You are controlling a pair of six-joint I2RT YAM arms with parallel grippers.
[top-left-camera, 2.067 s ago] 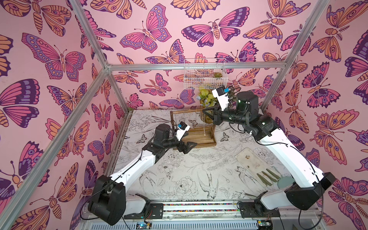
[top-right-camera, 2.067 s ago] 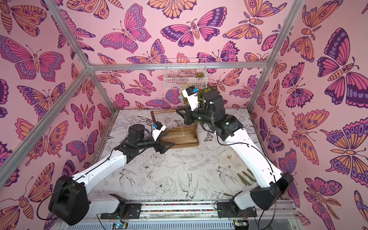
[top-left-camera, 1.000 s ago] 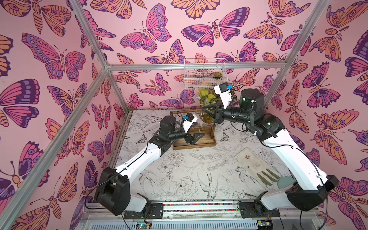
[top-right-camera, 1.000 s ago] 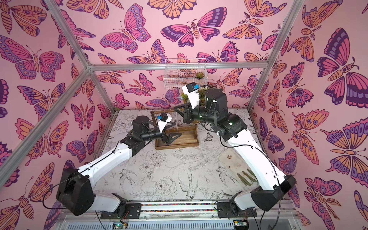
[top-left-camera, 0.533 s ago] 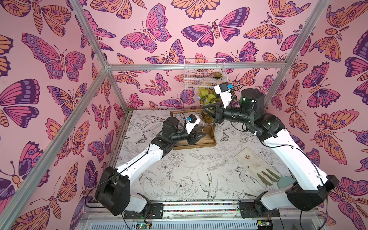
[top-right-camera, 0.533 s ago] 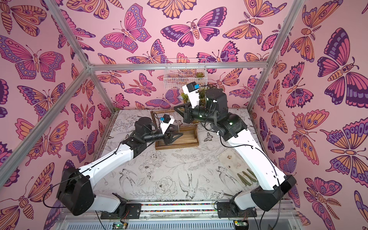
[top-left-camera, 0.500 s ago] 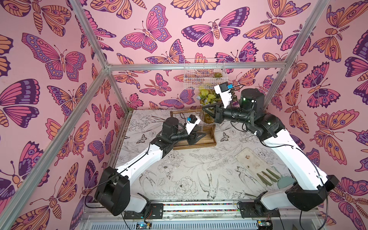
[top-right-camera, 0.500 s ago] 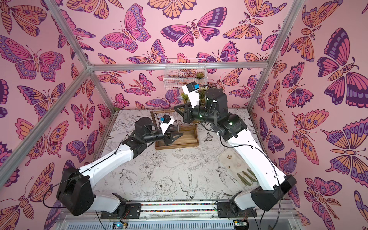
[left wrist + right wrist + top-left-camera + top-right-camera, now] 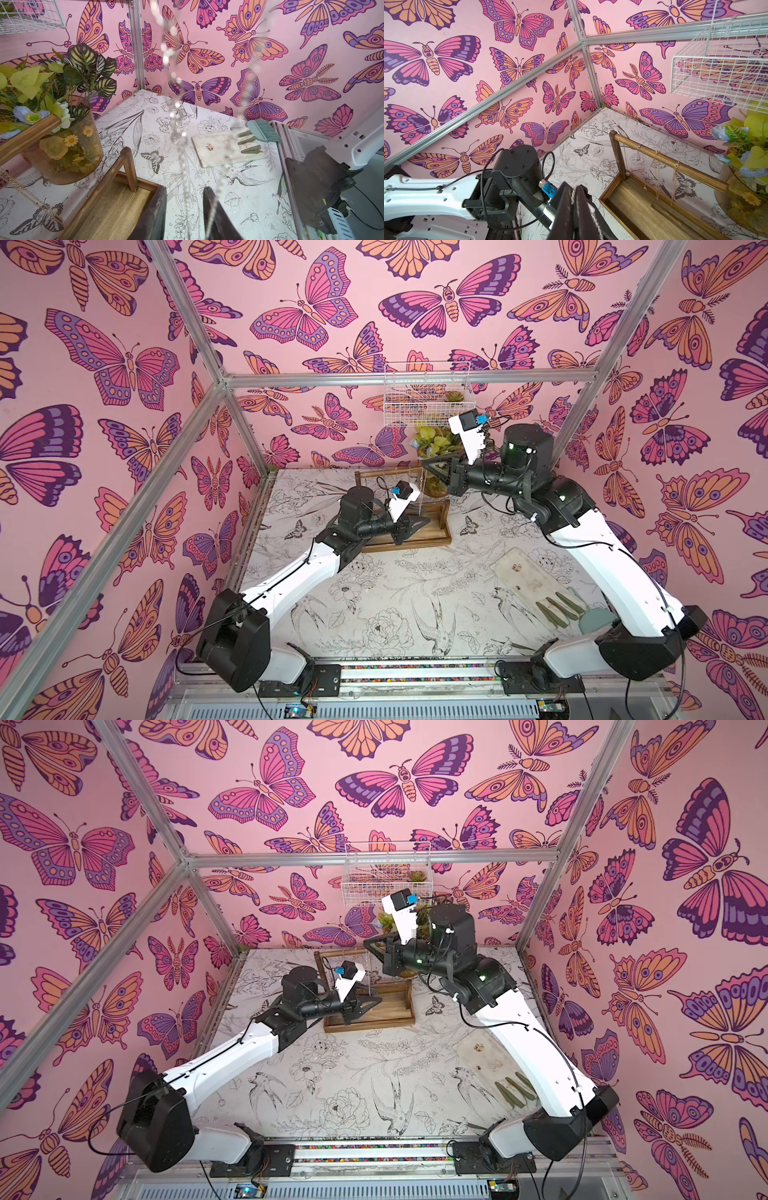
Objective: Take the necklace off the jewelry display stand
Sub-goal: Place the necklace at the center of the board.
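Note:
The brown wooden jewelry display stand [image 9: 434,533] [image 9: 392,1013] stands at the back of the table, its top bar [image 9: 660,160] carrying thin gold chains [image 9: 656,176]. Above its right end my right gripper [image 9: 426,466] [image 9: 575,187] is shut on a silver beaded necklace [image 9: 594,217]. The necklace [image 9: 176,108] hangs down from it in two strands, clear of the bar. My left gripper [image 9: 426,520] [image 9: 185,189] is over the tray, low on the loop. Its jaws stand narrowly open with one strand [image 9: 184,166] between them and the other crossing the front of a finger.
A glass vase of artificial flowers [image 9: 434,485] [image 9: 68,149] stands just behind the stand. A white wire basket [image 9: 424,393] hangs on the back wall. A white glove [image 9: 528,576] [image 9: 226,147] and a teal brush [image 9: 594,620] lie at the right.
My left gripper has moved right and forward to the hanging necklace, and its jaws have narrowed around one strand. The right gripper has stayed raised and shut on the necklace.

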